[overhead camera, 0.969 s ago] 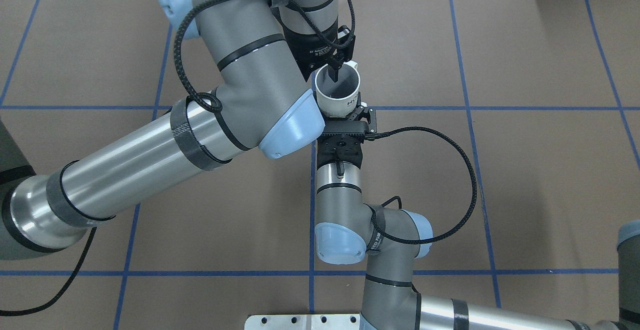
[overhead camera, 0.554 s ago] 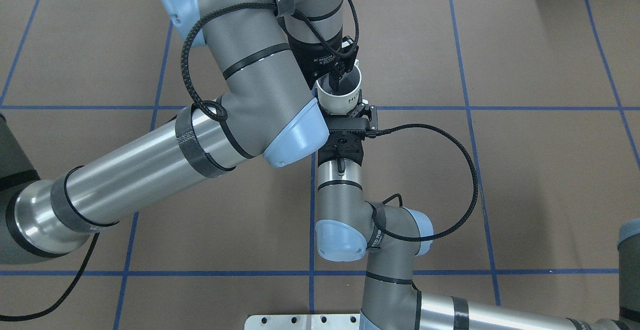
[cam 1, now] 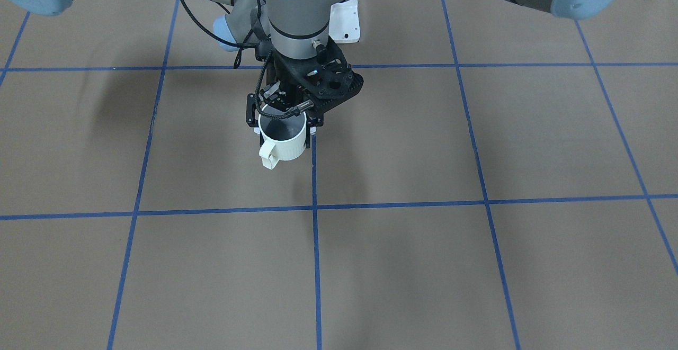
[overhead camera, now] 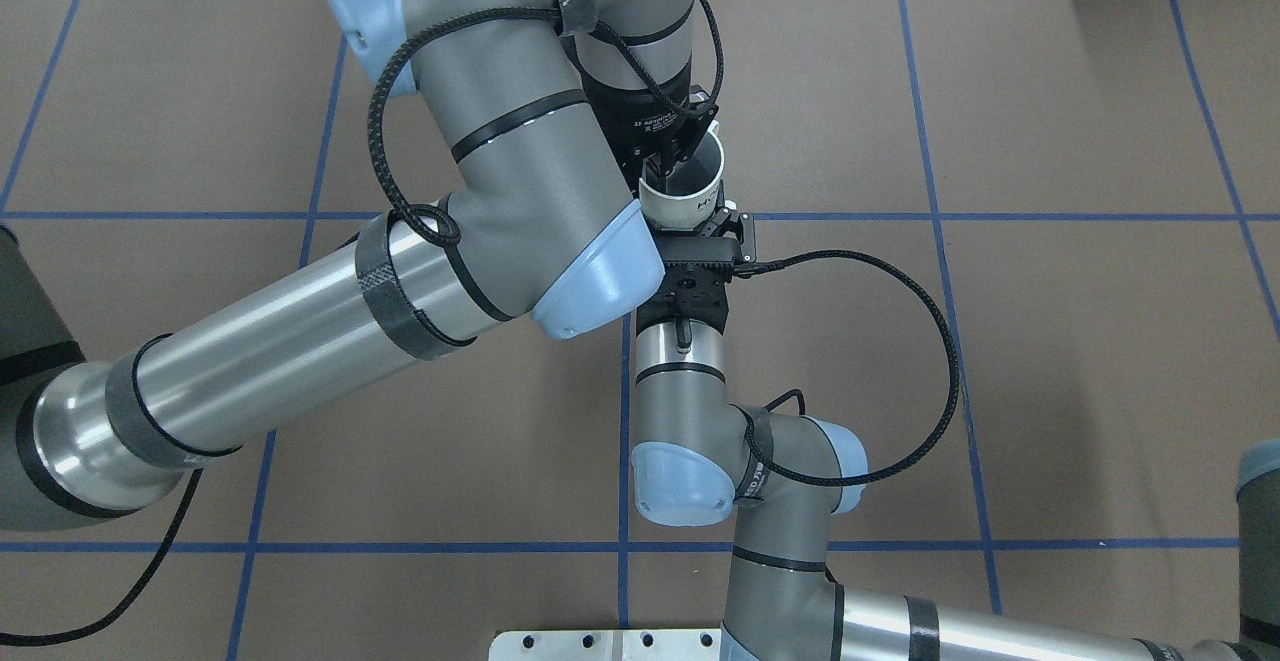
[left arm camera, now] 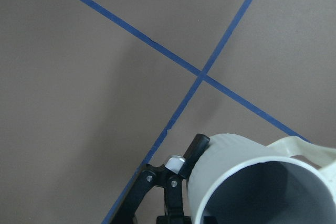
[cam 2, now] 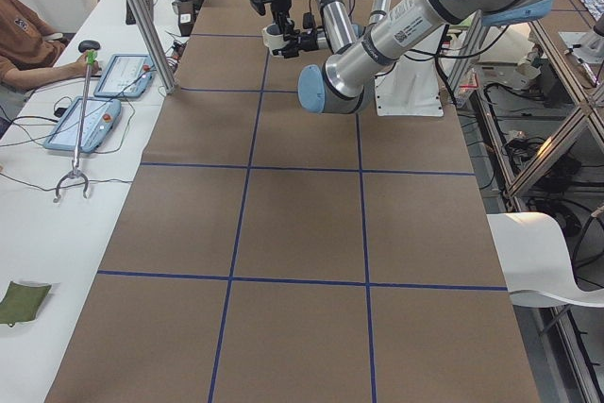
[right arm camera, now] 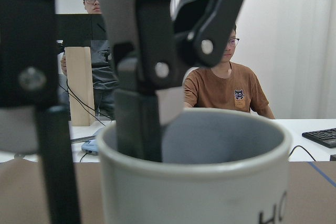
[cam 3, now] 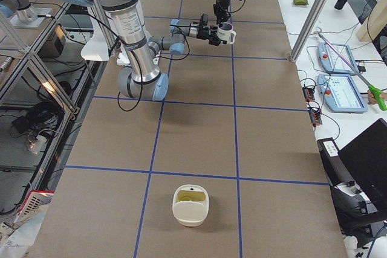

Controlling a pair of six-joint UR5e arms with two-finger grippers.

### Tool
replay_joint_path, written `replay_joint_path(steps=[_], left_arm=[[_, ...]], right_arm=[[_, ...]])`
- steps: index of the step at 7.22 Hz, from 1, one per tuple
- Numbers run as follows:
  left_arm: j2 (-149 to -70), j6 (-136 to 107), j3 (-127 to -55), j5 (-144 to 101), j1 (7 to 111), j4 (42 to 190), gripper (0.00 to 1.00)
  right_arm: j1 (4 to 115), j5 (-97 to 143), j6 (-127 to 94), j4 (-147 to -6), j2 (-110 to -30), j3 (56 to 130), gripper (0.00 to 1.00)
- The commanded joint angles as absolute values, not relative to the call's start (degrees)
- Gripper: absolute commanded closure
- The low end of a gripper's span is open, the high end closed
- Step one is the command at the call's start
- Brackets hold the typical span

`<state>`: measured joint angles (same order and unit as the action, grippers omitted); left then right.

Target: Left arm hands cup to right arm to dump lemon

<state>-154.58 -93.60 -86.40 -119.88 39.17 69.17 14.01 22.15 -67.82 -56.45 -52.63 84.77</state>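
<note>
The left arm (overhead camera: 300,341) comes in from the left, elbow raised above the right wrist, wrist turned down. The left claw (overhead camera: 667,156) points down, one finger (right arm camera: 136,129) inside the cup (overhead camera: 690,203); pinch on the wall unclear. The right arm (overhead camera: 680,391) enters from the right, wrist level, aimed away from the base. The right claw (overhead camera: 697,223) lies horizontal, fingers either side of the cup, one pad (left arm camera: 199,142) on its wall, clamped.

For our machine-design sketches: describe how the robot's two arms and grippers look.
The left arm and right arm are grey-silver tubes with light-blue joint caps and looping braided black cables. The left gripper is black with white lettering; the right gripper has a perforated black bracket at its wrist. Jaws are black linkages.
</note>
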Motion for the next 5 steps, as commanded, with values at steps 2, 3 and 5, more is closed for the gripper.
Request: replay_joint_path(steps=[2, 3, 5], left_arm=[[-154.69, -93.6, -86.48, -119.88, 39.2, 69.08, 0.72], [-154.69, -93.6, -86.48, -119.97, 39.2, 69.08, 0.72], [-154.86, -93.6, -86.83, -119.97, 39.2, 67.86, 1.0]], right_arm=[[13.54, 22.06, -67.85, -56.34, -52.82, 85.08, 0.73], [13.45, 22.06, -67.85, -56.25, -52.82, 85.34, 0.73], [13.36, 22.06, -67.85, -56.25, -52.91, 85.78, 0.72]])
